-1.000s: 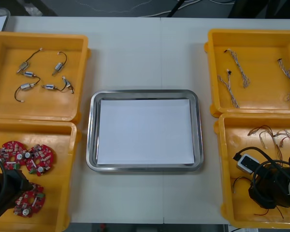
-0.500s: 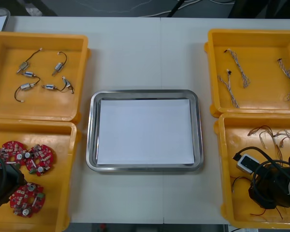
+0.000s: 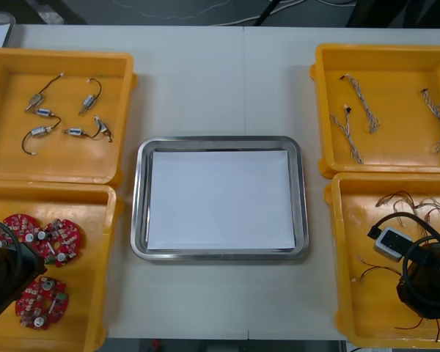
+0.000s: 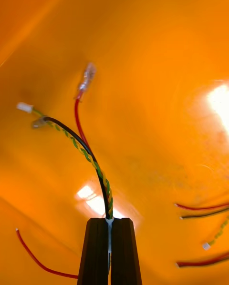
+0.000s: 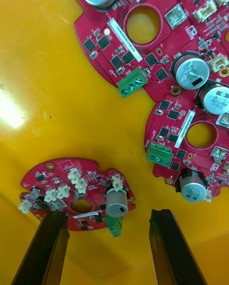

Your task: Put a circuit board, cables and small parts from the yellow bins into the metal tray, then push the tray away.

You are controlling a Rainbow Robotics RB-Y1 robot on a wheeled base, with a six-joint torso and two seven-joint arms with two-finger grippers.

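Three round red circuit boards (image 3: 42, 302) lie in the near-left yellow bin (image 3: 95, 220). My left arm (image 3: 1, 282) hangs over that bin's left side. My left gripper (image 5: 107, 214) is open, and the lowest circuit board (image 5: 71, 197) lies just beyond and between its fingers, untouched. Two more boards (image 5: 191, 156) lie farther off. My right arm (image 3: 425, 286) is in the near-right bin (image 3: 337, 257). My right gripper (image 4: 109, 228) is shut on a red and yellow cable (image 4: 93, 163), which rises from between the fingers with a black strand. The metal tray (image 3: 220, 142), white inside, holds nothing.
The far-left bin (image 3: 125, 81) holds several small metal parts (image 3: 66, 110) with wire tails. The far-right bin (image 3: 319, 95) holds twisted blue and white cables (image 3: 359, 110). More red and yellow cables (image 3: 418, 205) lie in the near-right bin. Bare table surrounds the tray.
My left arm has shifted toward the table's far side, uncovering the lowest board. My right arm has risen a little.
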